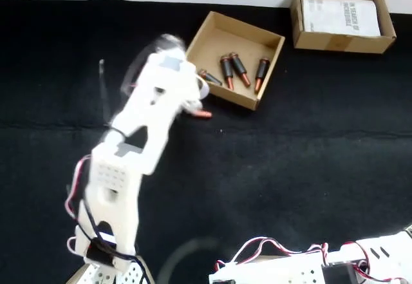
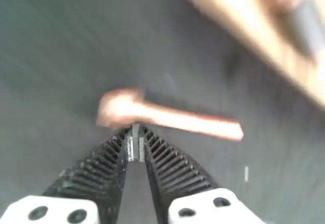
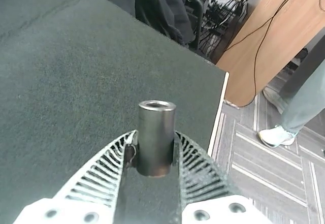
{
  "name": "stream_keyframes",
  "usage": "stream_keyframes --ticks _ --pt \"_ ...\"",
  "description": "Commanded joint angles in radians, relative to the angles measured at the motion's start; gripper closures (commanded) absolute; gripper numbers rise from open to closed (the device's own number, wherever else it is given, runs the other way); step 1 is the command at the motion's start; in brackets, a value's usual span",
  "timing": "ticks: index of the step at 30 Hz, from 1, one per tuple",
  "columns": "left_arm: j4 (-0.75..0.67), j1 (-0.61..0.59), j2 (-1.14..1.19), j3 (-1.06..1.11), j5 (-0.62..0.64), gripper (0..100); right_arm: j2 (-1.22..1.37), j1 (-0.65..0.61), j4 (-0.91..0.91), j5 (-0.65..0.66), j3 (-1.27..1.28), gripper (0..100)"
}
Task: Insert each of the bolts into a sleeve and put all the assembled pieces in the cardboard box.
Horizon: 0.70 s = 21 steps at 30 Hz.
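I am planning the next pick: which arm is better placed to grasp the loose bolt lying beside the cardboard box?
Left. The left gripper sits right at the bolt; the right gripper is full, holding a sleeve.

Copper bolt (image 1: 202, 113) lies beside cardboard box (image 1: 213, 28) (four assembled pieces (image 1: 235, 70) inside); dark sleeve (image 3: 156, 135) held upright.

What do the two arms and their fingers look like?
The left arm and right arm are white blocky plastic trailing red, white and black cables. The left fingers and right fingers are dark ribbed wedges on white screw-holed mounts.
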Motion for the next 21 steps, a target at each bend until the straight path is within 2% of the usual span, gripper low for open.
stream_keyframes --ticks 1,4,10,12,14,18,21 --pt "-0.140 -0.058 -0.008 -0.048 0.000 99 -0.018 -0.025 -0.016 0.028 -0.005 99.1" --pt "-0.132 -0.053 -0.021 -0.051 0.000 99 -0.018 -0.038 -0.015 0.061 -0.007 99.1" --pt "0.081 0.027 -0.105 -0.074 0.003 99 -0.018 -0.045 0.002 0.068 -0.005 99.1" --pt "0.127 0.053 -0.134 -0.079 0.052 99 -0.018 -0.077 0.030 0.072 -0.015 99.1" --pt "0.153 0.077 -0.150 -0.079 0.117 95 -0.018 -0.116 0.062 0.092 -0.016 99.1" --pt "0.155 0.102 -0.130 -0.074 0.176 80 -0.019 -0.186 0.105 0.095 -0.047 99.1" --pt "0.147 0.099 -0.067 -0.079 0.226 75 -0.019 -0.236 0.140 0.095 -0.097 99.1"
